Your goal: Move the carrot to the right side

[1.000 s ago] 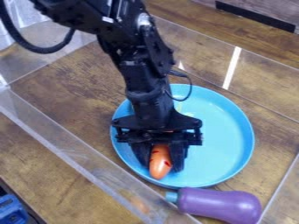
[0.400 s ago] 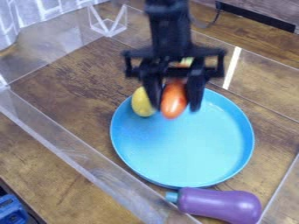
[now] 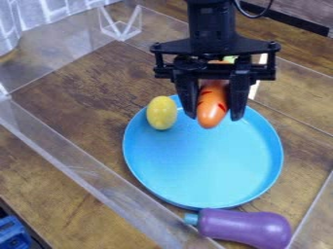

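Observation:
The orange carrot [image 3: 211,107] hangs point-down in the air above the blue plate [image 3: 208,160], clamped between the black fingers of my gripper [image 3: 213,100], which is shut on it. Its green top shows behind the gripper, just above the jaws. The gripper points steeply down over the plate's far half, with the arm rising out of the top of the frame.
A yellow lemon [image 3: 160,113] rests at the plate's far-left rim. A purple eggplant [image 3: 247,229] lies on the wooden table near the front edge. Clear plastic walls [image 3: 78,170] fence the work area on the left and front.
The gripper has lifted the carrot off the plate's near side and carried it up and toward the far right. The lemon, hidden earlier by the arm, now shows.

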`<state>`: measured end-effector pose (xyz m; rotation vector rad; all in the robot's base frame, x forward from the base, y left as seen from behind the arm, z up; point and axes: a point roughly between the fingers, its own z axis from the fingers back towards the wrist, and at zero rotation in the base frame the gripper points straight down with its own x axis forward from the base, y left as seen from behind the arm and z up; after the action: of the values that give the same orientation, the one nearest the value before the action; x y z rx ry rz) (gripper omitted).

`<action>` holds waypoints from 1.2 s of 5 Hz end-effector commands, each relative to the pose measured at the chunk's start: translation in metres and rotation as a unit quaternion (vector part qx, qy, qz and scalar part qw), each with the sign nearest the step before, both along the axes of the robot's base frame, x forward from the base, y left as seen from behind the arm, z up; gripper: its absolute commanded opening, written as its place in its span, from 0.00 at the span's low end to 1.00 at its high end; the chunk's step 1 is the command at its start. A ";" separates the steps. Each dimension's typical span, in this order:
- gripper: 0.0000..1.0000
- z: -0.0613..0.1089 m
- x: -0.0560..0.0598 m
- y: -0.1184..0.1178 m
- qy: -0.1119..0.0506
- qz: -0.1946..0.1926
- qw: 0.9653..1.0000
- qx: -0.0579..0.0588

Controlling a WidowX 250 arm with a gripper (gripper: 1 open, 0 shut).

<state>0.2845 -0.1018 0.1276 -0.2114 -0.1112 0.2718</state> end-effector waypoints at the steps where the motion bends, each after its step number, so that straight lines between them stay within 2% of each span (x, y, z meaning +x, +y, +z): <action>1: 0.00 0.010 -0.013 -0.009 -0.024 -0.026 0.999 0.003; 4: 0.00 -0.009 -0.005 -0.001 -0.004 0.032 0.999 0.027; 6: 0.00 -0.012 0.006 -0.002 -0.003 -0.015 0.999 0.032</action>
<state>0.2811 -0.1047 0.0991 -0.1261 -0.0696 0.2333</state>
